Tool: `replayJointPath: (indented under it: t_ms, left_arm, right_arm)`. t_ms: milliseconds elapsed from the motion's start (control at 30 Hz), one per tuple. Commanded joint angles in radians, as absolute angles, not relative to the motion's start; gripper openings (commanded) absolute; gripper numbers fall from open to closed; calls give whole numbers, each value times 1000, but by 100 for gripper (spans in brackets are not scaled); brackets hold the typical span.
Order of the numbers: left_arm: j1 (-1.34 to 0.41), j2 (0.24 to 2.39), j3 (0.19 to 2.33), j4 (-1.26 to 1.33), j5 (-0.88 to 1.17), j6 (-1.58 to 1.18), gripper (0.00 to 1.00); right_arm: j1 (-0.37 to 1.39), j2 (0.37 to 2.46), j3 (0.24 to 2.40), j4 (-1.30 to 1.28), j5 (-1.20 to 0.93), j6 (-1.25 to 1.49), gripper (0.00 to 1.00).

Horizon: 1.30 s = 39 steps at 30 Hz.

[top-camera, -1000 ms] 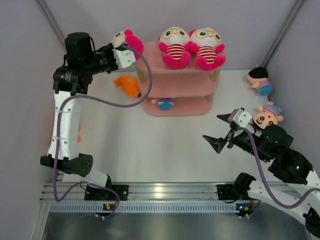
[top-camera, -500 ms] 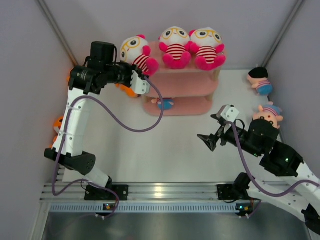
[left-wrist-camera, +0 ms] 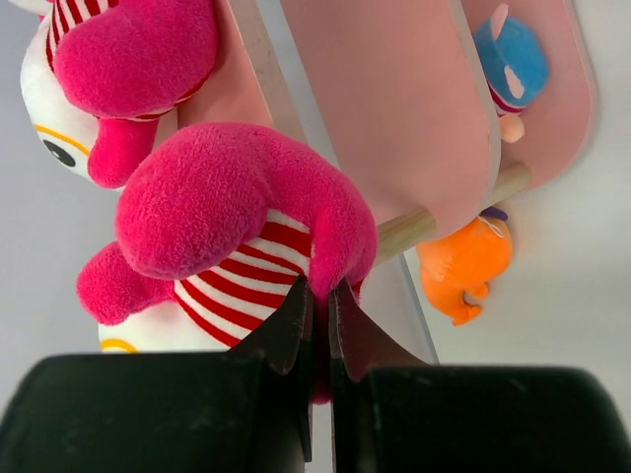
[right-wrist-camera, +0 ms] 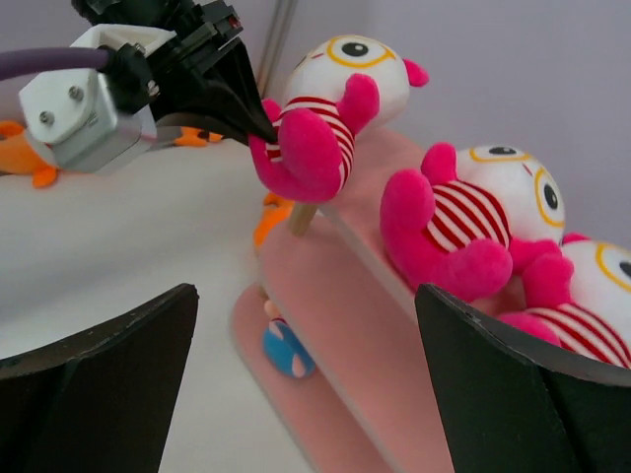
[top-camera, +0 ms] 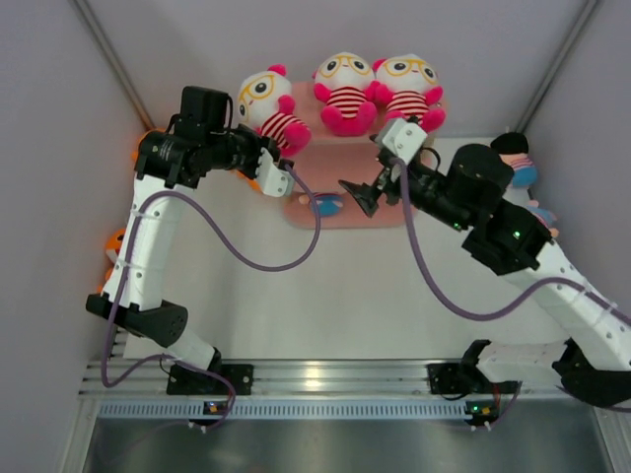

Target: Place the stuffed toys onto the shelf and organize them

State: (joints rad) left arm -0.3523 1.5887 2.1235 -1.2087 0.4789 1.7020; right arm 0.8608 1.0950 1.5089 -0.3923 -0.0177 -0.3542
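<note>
Top external view: the pink shelf [top-camera: 360,169] is standing by the back wall, and I am filling its top board first. Two glasses-wearing plushes [top-camera: 343,91] are already sitting there side by side, facing out. I am holding a third striped plush [top-camera: 264,103] at the board's left end to finish the matching row. My left pincer [top-camera: 279,150] is pinching it narrowly by one of its pink legs, so the head is riding upright and clear of its neighbour. Whether it is bearing on the board yet, I cannot tell.

My right pincer [top-camera: 365,175] is hanging wide and empty in front of the middle tier, probably ready to steady the row. A blue-bodied doll [top-camera: 323,204] is lying on the bottom tier, and an orange shark [left-wrist-camera: 463,264] is lying on the floor beside the shelf's left end. A black-haired doll [top-camera: 513,148] is waiting by the right wall.

Compared with a second ago, the plush is lower and closer to the row but still hanging partly out past the shelf's left side. My right arm is now reaching the shelf front from the dolls at the right — jaws as wide as before.
</note>
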Motion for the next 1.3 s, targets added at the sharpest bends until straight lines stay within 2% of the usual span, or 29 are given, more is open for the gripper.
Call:
replayJointPath:
  t_ms: [0, 267, 500, 933, 1100, 1167, 1200, 1267]
  left_arm:
    - [-357, 1557, 2111, -1243, 495, 1738, 0]
    - [-359, 1557, 2117, -1243, 506, 1749, 0]
    - [-359, 1563, 2117, -1241, 505, 1749, 0]
    - [-357, 1575, 2118, -1243, 489, 1744, 0]
    - [-359, 1585, 2131, -1243, 489, 1746, 0]
    - [-357, 1586, 2129, -1243, 489, 1746, 0]
    - [-359, 1586, 2131, -1241, 489, 1746, 0]
    - [-359, 1586, 2131, -1241, 488, 1741, 0]
  right_arm:
    - [850, 1247, 1626, -290, -98, -506, 91]
    - [686, 1433, 1748, -138, -417, -491, 88]
    - [681, 1594, 1884, -146, -492, -494, 89]
    - [681, 1716, 1988, -204, -603, -454, 89]
    - [686, 1753, 2020, -261, -592, -462, 86]
    - [687, 1755, 2013, -262, -589, -465, 78]
    - [690, 1755, 2013, -258, -586, -465, 59]
    - [693, 1758, 2013, -255, -571, -463, 40]
